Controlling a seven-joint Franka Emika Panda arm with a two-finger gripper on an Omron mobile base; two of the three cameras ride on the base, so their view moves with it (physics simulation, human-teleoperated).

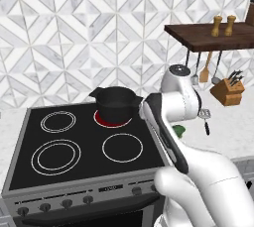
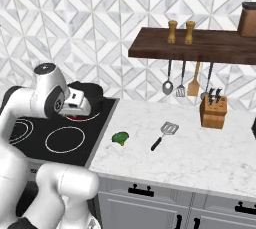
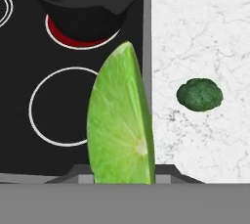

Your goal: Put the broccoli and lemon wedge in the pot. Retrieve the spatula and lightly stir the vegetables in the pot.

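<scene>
- The pincer (image 2: pixel 79 104) is closed on the lemon wedge (image 3: pixel 122 120), a bright green wedge seen close up in the hand view, its cut face showing and its thin tip pointing away from the hand.
- The pincer hangs over the right side of the black stove top (image 1: pixel 30 137), clear of the glass.
- The pot (image 1: pixel 115 103) stands just ahead of the pincer on the glowing red back burner (image 3: pixel 78 42), upright, one short handle turned toward the surface (image 2: pixel 200 148).
- The wedge is outside the pot, on the near side of its rim.
- The broccoli (image 2: pixel 120 138) lies on the marble surface to the right of the pincer, near the stove edge, apart from the wedge and the pot.
- The spatula (image 2: pixel 165 134) lies flat on the surface farther right of the pincer, beyond the broccoli, slotted head toward the wall and dark handle toward the front.
- Further right stands a knife block (image 2: pixel 213 112); utensils (image 2: pixel 181 80) hang under a wooden shelf (image 2: pixel 190 47) above it.
</scene>
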